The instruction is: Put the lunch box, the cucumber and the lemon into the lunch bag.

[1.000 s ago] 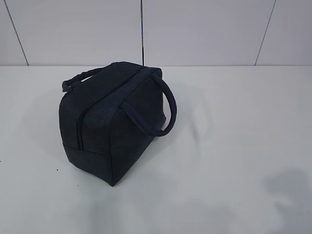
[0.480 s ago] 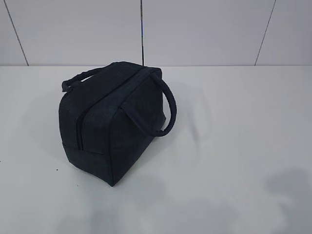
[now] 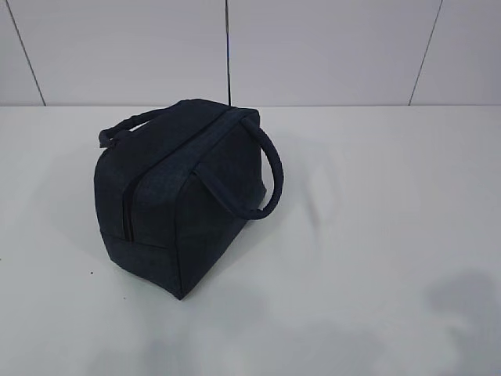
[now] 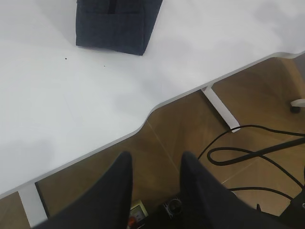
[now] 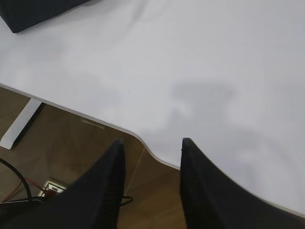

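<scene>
The dark navy lunch bag (image 3: pixel 184 192) stands zipped shut on the white table (image 3: pixel 376 235), left of centre, its two loop handles up. Its near end shows at the top of the left wrist view (image 4: pixel 116 24), and a corner of it at the top left of the right wrist view (image 5: pixel 33 12). My left gripper (image 4: pixel 156 160) hangs open and empty off the table's front edge, above the floor. My right gripper (image 5: pixel 151 145) is open and empty too, over the table's front edge. The lunch box, the cucumber and the lemon are out of view. Neither gripper shows in the exterior view.
The table's front edge (image 4: pixel 143 126) curves inward. Below it lie a wooden floor, black cables (image 4: pixel 248 152), white table legs (image 4: pixel 220 109) and a power strip (image 4: pixel 136 214). A grey panelled wall (image 3: pixel 313 47) rises behind the table.
</scene>
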Tool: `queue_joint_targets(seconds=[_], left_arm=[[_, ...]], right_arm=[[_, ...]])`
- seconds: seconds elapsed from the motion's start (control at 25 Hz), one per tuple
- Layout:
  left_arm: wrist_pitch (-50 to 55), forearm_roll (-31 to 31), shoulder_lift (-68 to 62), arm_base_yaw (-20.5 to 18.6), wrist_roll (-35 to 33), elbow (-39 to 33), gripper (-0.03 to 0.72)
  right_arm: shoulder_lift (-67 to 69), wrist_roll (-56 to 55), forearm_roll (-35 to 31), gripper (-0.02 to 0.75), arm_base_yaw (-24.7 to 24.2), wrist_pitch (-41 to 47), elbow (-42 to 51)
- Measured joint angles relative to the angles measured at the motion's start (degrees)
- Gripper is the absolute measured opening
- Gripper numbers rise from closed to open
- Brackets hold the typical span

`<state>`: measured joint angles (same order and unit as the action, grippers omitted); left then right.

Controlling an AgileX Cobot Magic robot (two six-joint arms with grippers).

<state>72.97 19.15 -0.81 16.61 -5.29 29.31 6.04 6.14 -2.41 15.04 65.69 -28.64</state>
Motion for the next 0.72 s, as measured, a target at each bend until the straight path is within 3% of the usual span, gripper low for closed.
queue_joint_targets(seconds=[0.4,0.72], left_arm=[[-1.51,-1.19,0.0,0.0,-0.12,2.55,0.245],[-3.93,-12.75,0.0,0.0,-0.23,2.91,0.245]], right_arm=[[0.0,0.0,0.0,0.313,0.0,0.0,0.08],[0.0,0.0,0.0,0.313,0.0,0.0,0.08]])
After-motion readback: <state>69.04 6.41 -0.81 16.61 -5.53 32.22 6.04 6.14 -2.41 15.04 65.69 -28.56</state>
